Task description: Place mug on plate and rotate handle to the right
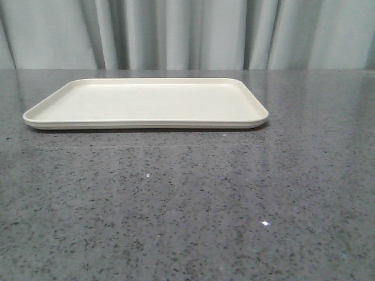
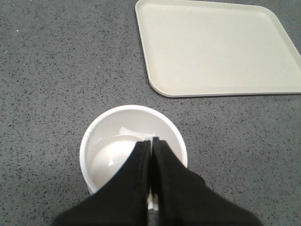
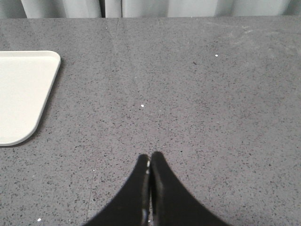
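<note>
Your cream-coloured rectangular plate, a flat tray with rounded corners and a low raised rim, lies on the speckled dark-grey stone tabletop in front of a pale pleated curtain. In the front view, nothing rests on the plate, and neither arm shows there.

Your left gripper hangs directly over the white cylindrical mug, seen from above in the left wrist view. Its two black fingers are pressed together with only a hairline gap between them, and their tips reach across the mug's open mouth. Whether they touch the mug's rim or inner wall you cannot tell from this angle. The mug stands upright on the tabletop, off the plate and near one of the plate's rounded corners, with bare stone between the two. The mug's inside is plain white and glossy. Its handle and printed side are out of sight, so the way the handle faces cannot be told.

Your right gripper sits above bare tabletop, its black fingers likewise closed tip to tip and holding nothing. From its wrist view, a rounded corner of the plate shows well apart from the fingertips, with the curtain along the table's far edge.
</note>
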`<action>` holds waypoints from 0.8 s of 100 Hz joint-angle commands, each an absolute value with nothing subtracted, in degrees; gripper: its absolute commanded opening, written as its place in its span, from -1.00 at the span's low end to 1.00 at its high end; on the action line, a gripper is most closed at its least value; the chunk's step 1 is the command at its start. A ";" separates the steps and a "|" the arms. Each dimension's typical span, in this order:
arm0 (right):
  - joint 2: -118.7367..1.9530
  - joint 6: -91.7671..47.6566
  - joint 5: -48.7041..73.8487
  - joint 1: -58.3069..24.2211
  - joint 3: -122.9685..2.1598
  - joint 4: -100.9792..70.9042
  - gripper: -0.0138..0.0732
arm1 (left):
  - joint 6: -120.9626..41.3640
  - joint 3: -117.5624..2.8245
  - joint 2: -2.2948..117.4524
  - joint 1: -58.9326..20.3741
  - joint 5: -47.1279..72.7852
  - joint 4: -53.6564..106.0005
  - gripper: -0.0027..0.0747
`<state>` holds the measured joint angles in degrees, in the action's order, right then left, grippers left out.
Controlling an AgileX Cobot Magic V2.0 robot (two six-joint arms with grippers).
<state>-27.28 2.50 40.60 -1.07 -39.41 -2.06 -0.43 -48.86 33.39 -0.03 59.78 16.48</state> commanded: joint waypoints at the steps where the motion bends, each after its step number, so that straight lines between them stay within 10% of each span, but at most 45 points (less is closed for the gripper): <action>1: -28.07 2.39 37.08 -1.00 -41.44 -2.45 -0.83 | 0.00 -50.86 34.28 -0.22 56.50 18.11 -0.98; 44: -28.07 2.39 37.19 -1.00 -41.44 -2.45 -0.78 | 0.00 -50.86 34.28 -0.22 56.83 18.11 -0.98; 61: -28.07 2.28 37.19 -1.00 -41.44 -2.45 -0.26 | 0.00 -50.86 34.28 -0.22 56.97 18.11 -0.90; 80: -28.07 1.97 37.14 -1.00 -41.44 -2.45 0.40 | 0.00 -50.86 34.28 -0.22 57.55 18.30 -0.20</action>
<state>-27.31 2.50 40.98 -1.07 -39.41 -2.19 -0.43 -48.86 33.63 -0.03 59.89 16.70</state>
